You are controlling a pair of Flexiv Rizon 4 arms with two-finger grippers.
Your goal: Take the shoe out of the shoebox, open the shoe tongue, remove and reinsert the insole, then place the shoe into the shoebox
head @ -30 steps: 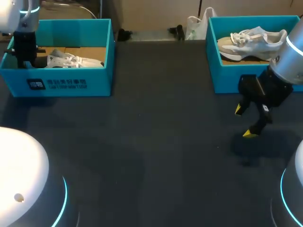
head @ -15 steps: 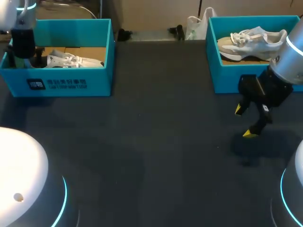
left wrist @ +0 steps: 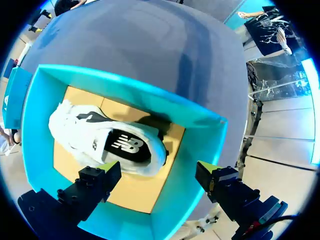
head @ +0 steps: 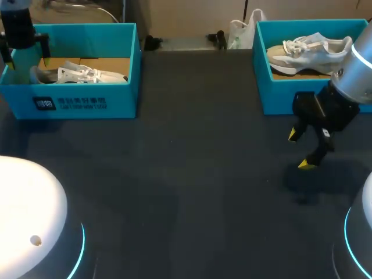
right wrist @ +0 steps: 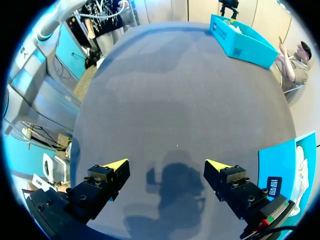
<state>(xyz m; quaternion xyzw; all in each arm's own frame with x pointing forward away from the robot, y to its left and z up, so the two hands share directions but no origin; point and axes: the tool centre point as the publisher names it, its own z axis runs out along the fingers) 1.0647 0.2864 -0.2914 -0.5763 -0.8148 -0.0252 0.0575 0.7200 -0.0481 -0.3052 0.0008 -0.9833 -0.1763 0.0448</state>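
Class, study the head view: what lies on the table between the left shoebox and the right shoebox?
Nothing. Between the left shoebox and the right shoebox, the head view shows only a bare stretch of dark table.

Worktop (head: 192, 174) dark charcoal, matte, flat, takes up nearly all of head view; tiny pale specks scattered over it. Light soft and from overhead, no hard highlights; middle slightly paler, near side darker with faint broad bands. Blurry shadow patch (head: 302, 189) on right near part. Far edge (head: 186, 51) straight, running side to side. Right wrist view: same surface reads blue-grey, evenly lit, big faint darker blotches plus one denser shadow (right wrist: 175, 187). Left wrist view: surface grey-blue, wide darker band (left wrist: 192, 65) crossing it, rest smooth and plain
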